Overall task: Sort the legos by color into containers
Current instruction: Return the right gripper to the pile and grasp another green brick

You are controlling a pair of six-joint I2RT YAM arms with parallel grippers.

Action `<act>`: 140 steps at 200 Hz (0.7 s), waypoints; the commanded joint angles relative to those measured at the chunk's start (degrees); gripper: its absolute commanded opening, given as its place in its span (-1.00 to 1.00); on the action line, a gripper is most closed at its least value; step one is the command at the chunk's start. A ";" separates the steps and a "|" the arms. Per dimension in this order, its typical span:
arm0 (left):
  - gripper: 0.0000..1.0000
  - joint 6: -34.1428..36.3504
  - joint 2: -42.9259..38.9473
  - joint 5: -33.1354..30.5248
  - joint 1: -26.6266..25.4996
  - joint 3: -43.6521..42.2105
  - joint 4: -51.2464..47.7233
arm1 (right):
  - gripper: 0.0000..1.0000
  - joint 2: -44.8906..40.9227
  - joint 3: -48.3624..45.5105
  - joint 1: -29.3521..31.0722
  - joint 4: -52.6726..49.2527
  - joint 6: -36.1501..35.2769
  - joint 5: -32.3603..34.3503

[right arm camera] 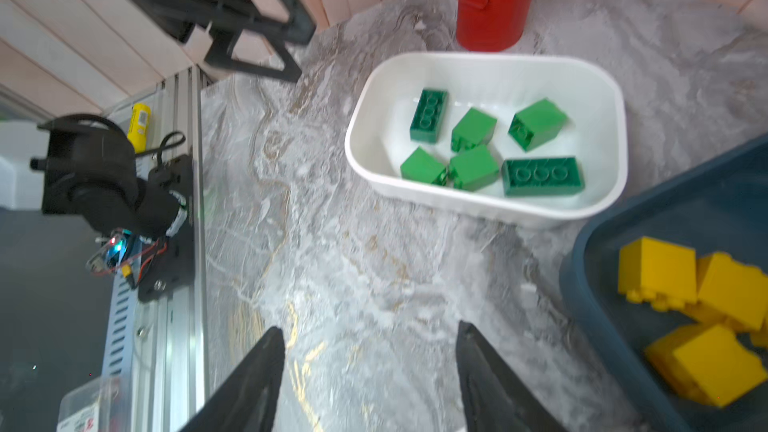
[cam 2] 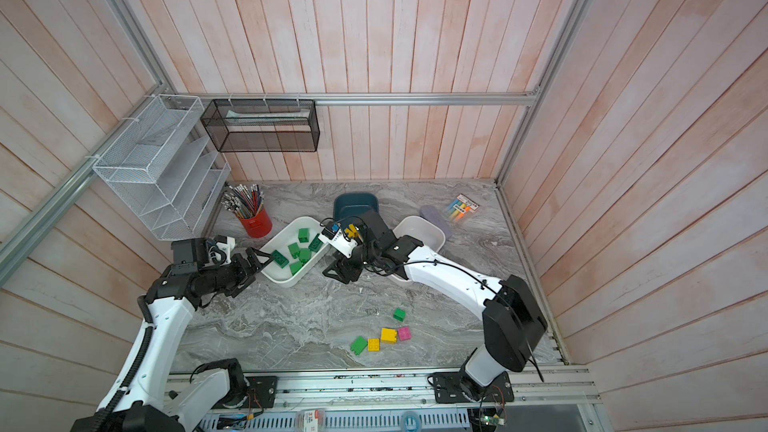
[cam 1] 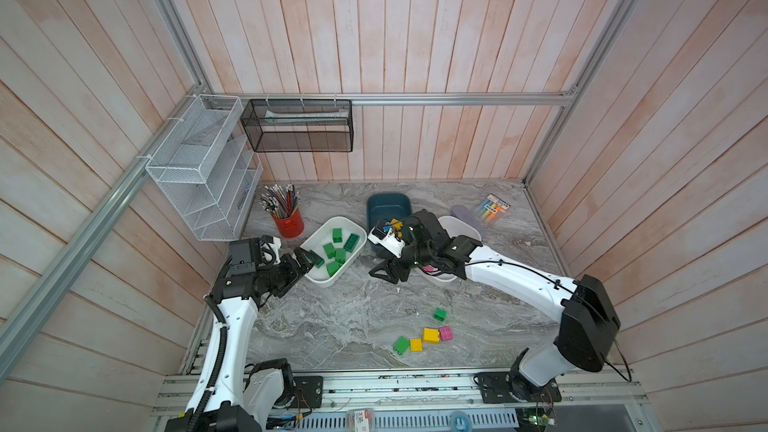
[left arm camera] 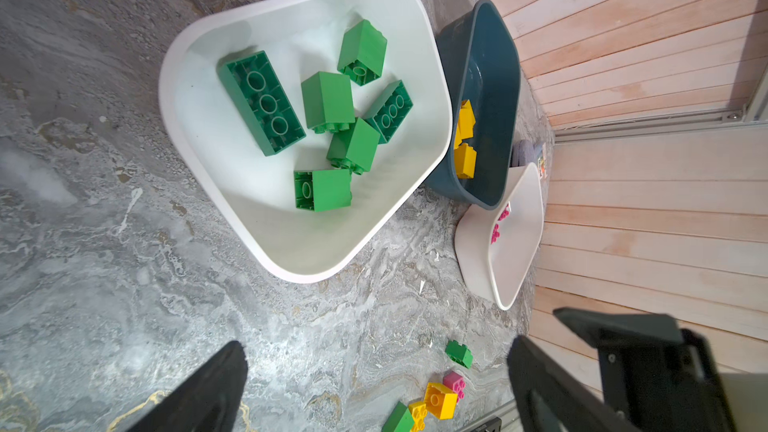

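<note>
Marbled grey tabletop [cam 1: 332, 326]: green studded plastic bricks [left arm camera: 328, 101] sit in one white plastic tub [left arm camera: 291, 259], yellow bricks [left arm camera: 465, 118] in the dark teal tub [left arm camera: 494, 76], pink bricks [left arm camera: 495, 233] in another white tub [left arm camera: 515, 268], five loose bricks [cam 1: 431, 334] lie unsorted up front, and left gripper [left arm camera: 374, 351] and right gripper [right arm camera: 370, 328] gape empty.

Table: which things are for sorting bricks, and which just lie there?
Job: loose bricks, white tub of green bricks, teal tub of yellow bricks, white tub of pink bricks.
Lying about: red pencil cup, highlighter pack, white wire rack, black mesh basket.
</note>
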 commanded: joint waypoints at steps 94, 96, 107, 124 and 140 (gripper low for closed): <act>0.99 1.35 1.94 1.30 0.14 -0.77 2.81 | 0.37 -9.47 -20.61 13.87 -9.65 -21.90 10.34; 0.99 1.42 1.89 1.25 0.15 -0.79 2.89 | 0.37 -9.30 -20.68 14.04 -9.81 -22.53 10.43; 0.99 1.38 1.78 1.21 0.15 -0.87 2.86 | 0.36 -8.35 -21.05 14.75 -10.21 -25.99 10.94; 0.99 1.45 1.70 1.13 0.20 -0.84 2.53 | 0.37 -6.59 -21.33 15.46 -9.65 -29.23 12.63; 0.99 1.38 1.30 0.87 0.19 -1.13 2.42 | 0.37 -4.49 -20.80 15.62 -8.85 -30.57 13.00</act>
